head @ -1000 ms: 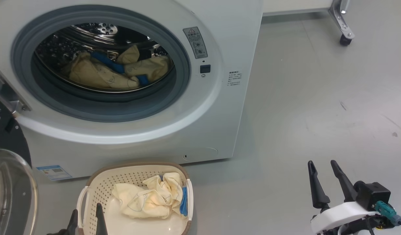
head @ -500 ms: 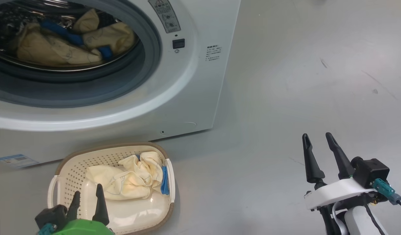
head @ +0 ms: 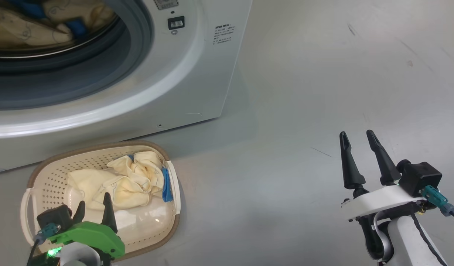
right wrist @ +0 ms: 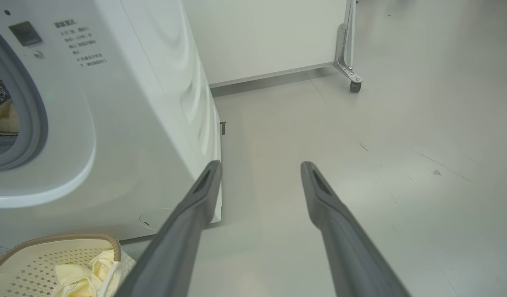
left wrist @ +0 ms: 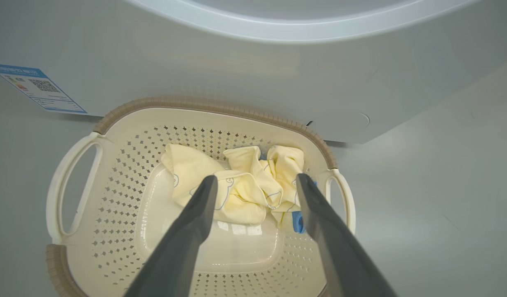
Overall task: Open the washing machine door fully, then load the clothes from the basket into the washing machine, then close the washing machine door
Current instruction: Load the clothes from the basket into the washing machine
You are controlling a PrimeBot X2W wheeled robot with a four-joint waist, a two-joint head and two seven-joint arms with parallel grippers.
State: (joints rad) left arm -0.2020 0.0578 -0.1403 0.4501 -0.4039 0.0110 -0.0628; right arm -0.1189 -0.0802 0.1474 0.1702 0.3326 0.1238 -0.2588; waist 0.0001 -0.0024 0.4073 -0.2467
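Observation:
The white washing machine [head: 197, 74] stands at the upper left with its round opening uncovered; its door is out of view. Cream-yellow clothes [head: 27, 29] with blue trim lie in the drum. On the floor in front sits the cream basket [head: 42, 173] holding more crumpled clothes [head: 119, 179] [left wrist: 236, 185]. My left gripper [head: 94, 203] [left wrist: 256, 181] hovers open over the basket's near side, its fingers either side of the clothes and apart from them. My right gripper [head: 358, 136] [right wrist: 261, 165] is open over bare floor, well right of the basket, holding nothing.
A blue label sticker [left wrist: 38, 88] marks the machine's lower front. A white panel on a metal caster leg [right wrist: 350, 74] stands behind and right of the machine. Grey floor [head: 323, 92] stretches wide to the right.
The head camera has tilted down and shifted, so the machine slid up and left in the picture. My left gripper has come further up into the head view, over the basket. Both grippers stay open.

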